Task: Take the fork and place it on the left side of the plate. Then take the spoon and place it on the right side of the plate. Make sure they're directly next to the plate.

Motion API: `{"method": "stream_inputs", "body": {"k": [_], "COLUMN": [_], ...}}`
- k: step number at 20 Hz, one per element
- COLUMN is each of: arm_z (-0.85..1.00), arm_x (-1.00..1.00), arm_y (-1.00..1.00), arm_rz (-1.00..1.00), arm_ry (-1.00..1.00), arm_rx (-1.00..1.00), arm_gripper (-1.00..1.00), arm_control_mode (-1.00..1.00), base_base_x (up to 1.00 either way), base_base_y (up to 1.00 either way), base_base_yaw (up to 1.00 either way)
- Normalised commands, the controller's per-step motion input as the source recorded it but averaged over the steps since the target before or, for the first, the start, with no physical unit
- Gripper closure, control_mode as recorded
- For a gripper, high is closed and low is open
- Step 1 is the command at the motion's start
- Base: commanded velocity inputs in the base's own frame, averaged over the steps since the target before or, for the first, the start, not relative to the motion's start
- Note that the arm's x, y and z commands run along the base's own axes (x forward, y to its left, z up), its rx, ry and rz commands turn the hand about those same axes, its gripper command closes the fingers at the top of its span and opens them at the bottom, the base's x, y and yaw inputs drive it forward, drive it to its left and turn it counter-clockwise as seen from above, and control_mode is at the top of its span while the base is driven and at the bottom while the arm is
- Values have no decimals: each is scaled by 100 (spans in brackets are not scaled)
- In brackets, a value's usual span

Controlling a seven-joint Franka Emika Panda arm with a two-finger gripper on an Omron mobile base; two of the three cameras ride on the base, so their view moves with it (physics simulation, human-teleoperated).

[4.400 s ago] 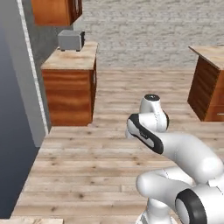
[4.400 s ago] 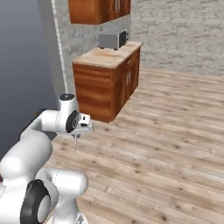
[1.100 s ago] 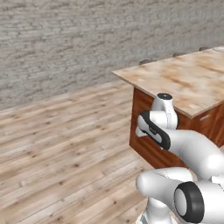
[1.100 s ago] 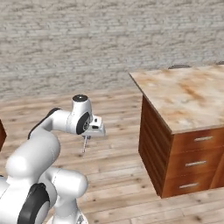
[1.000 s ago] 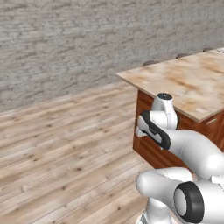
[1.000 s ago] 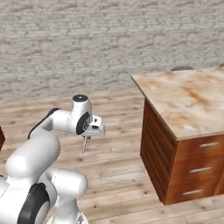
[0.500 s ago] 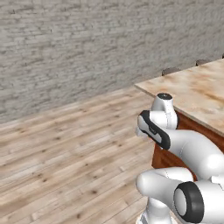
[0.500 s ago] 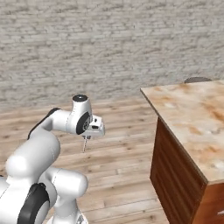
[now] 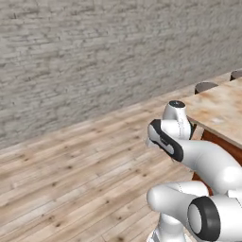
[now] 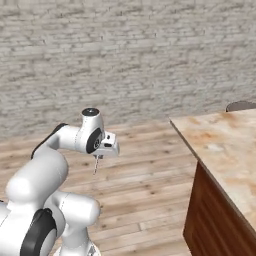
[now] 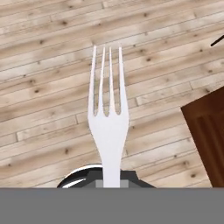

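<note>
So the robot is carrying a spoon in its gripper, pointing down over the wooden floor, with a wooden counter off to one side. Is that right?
Not quite: it is a fork, not a spoon. The hand view shows four tines above a flat handle clamped in the shut gripper. The rest holds: the fork hangs over the wooden floor, and a wooden counter stands to one side in the right base view.

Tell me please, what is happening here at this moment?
The robot arm carries the fork in its shut gripper, with the tines pointing away from the hand, over the wooden floor. A wooden counter stands to the robot's right, in front of a grey brick wall. The fork is not yet set down.
</note>
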Motion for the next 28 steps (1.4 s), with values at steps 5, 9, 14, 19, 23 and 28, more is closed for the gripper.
{"method": "stream_inputs", "body": {"k": [5, 9, 14, 19, 23, 28], "arm_z": [0, 0, 0, 0, 0, 0], "arm_x": [0, 0, 0, 0, 0, 0], "arm_y": [0, 0, 0, 0, 0, 0], "arm_rz": [0, 0, 0, 0, 0, 0], "arm_ry": [0, 0, 0, 0, 0, 0], "arm_rx": [0, 0, 0, 0, 0, 0], "arm_gripper": [100, 100, 100, 100, 100, 100], "arm_control_mode": [100, 100, 100, 100, 100, 100], "base_base_x": [82, 71, 70, 70, 77, 76], "base_base_y": [27, 28, 26, 27, 33, 37], "base_base_yaw": [-26, -38, -40, -41, -34, -37]}}
